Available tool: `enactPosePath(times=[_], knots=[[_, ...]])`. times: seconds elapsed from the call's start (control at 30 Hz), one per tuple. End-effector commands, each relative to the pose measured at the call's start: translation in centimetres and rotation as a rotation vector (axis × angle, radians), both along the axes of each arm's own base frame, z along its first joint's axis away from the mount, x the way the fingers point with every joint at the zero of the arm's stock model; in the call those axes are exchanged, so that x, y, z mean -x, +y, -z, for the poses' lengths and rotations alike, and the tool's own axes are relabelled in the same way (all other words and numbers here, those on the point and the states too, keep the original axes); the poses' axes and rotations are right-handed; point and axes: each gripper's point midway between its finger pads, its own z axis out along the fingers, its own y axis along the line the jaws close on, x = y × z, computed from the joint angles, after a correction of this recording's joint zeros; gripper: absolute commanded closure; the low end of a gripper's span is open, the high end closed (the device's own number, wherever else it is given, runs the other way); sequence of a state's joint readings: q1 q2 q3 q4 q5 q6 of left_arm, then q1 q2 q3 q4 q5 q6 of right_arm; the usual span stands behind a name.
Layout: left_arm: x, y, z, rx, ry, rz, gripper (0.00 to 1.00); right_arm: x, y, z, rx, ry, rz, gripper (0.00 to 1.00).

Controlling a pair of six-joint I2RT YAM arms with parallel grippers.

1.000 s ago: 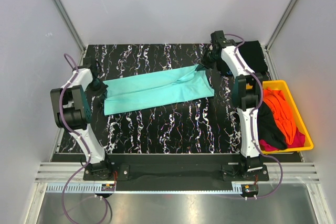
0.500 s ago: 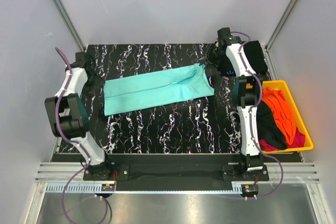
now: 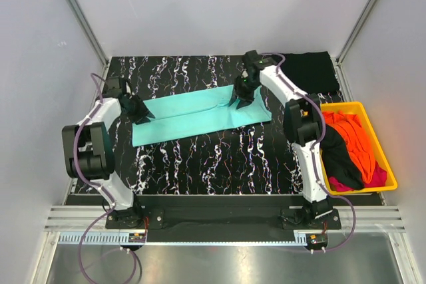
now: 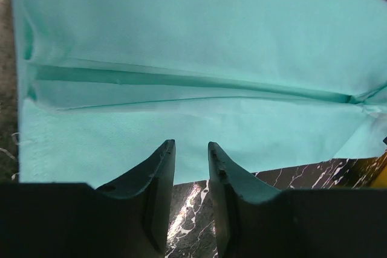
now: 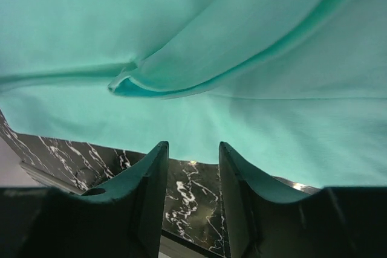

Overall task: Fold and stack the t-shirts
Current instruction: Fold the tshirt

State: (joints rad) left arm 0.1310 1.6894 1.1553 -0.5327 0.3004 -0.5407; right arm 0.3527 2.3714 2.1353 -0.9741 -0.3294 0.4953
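Observation:
A light teal t-shirt (image 3: 200,112) lies folded into a long band across the black marbled table (image 3: 219,157). My left gripper (image 3: 141,115) hovers at its left end. In the left wrist view that gripper (image 4: 190,145) stands narrowly open with its tips just past the cloth's (image 4: 193,40) near edge, holding nothing. My right gripper (image 3: 239,96) is over the band's far right part. In the right wrist view it (image 5: 192,145) is open and empty, with the cloth (image 5: 181,28) and a raised fold just beyond its tips.
A folded black t-shirt (image 3: 307,71) lies at the back right corner. The yellow bin (image 3: 363,104) on the right holds an orange shirt (image 3: 356,138), a black one (image 3: 339,157) and a magenta one (image 3: 379,176). Grey walls close in the table.
Both grippers opened from shut, letting go of the teal shirt. The arms pulled outward, then came back over the shirt's ends. The shirt lies almost as before.

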Motion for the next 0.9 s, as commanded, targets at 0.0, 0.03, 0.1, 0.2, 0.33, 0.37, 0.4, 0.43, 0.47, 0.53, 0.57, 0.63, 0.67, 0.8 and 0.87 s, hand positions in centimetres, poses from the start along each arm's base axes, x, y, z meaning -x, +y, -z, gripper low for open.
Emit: enactPosePath(times=[0.0, 0.03, 0.1, 0.2, 0.33, 0.37, 0.4, 0.43, 0.47, 0.53, 0.57, 0.63, 0.67, 0.8, 0.87], knots=[[-1.4, -1.4, -0.3, 0.064, -0.056, 0.069, 0.67, -1.8, 0.4, -1.4, 0.004, -0.087, 0.035, 0.55], [-1.4, -1.5, 0.1, 0.071, -0.046, 0.073, 0.67, -2.1, 0.5, -1.0, 0.007, -0.090, 0.042, 0.57], [-1.5, -1.6, 0.6, 0.076, -0.032, 0.077, 0.67, -2.5, 0.8, -0.8, 0.004, -0.096, 0.054, 0.60], [-1.1, -1.5, 2.0, 0.073, 0.004, 0.076, 0.68, -3.0, 1.4, 0.5, -0.008, -0.075, 0.064, 0.64], [-0.2, -1.7, 2.7, 0.076, 0.027, 0.082, 0.69, -4.1, 2.1, 1.0, -0.035, -0.080, 0.067, 0.68], [-0.2, -1.7, 2.5, 0.073, 0.020, 0.085, 0.69, -4.4, 2.3, 1.2, -0.035, -0.080, 0.075, 0.68], [0.2, -1.8, 2.7, 0.072, 0.026, 0.092, 0.69, -4.7, 2.4, 2.5, -0.028, -0.070, 0.078, 0.68], [0.4, -1.7, 2.7, 0.070, 0.027, 0.089, 0.69, -5.9, 2.8, 1.5, -0.042, -0.110, 0.079, 0.68], [0.5, -1.8, 2.5, 0.071, 0.023, 0.092, 0.69, -6.5, 3.1, 1.4, -0.048, -0.125, 0.080, 0.68], [0.8, -1.9, 2.5, 0.074, 0.022, 0.095, 0.69, -8.5, 3.8, 0.7, -0.077, -0.183, 0.083, 0.68], [1.0, -2.0, 2.3, 0.077, 0.020, 0.098, 0.69, -9.2, 4.0, 0.2, -0.087, -0.206, 0.089, 0.67], [1.1, -2.0, 1.6, 0.072, 0.004, 0.104, 0.69, -10.6, 4.5, -2.0, -0.115, -0.276, 0.094, 0.67], [1.0, -2.0, 1.4, 0.070, -0.003, 0.105, 0.69, -10.9, 4.6, -2.5, -0.123, -0.292, 0.097, 0.65], [0.8, -1.8, 0.5, 0.055, -0.023, 0.114, 0.68, -11.0, 4.7, -4.3, -0.150, -0.319, 0.085, 0.62], [0.6, -1.9, 0.4, 0.051, -0.029, 0.124, 0.63, -10.0, 3.9, -5.9, -0.150, -0.312, 0.078, 0.60]])
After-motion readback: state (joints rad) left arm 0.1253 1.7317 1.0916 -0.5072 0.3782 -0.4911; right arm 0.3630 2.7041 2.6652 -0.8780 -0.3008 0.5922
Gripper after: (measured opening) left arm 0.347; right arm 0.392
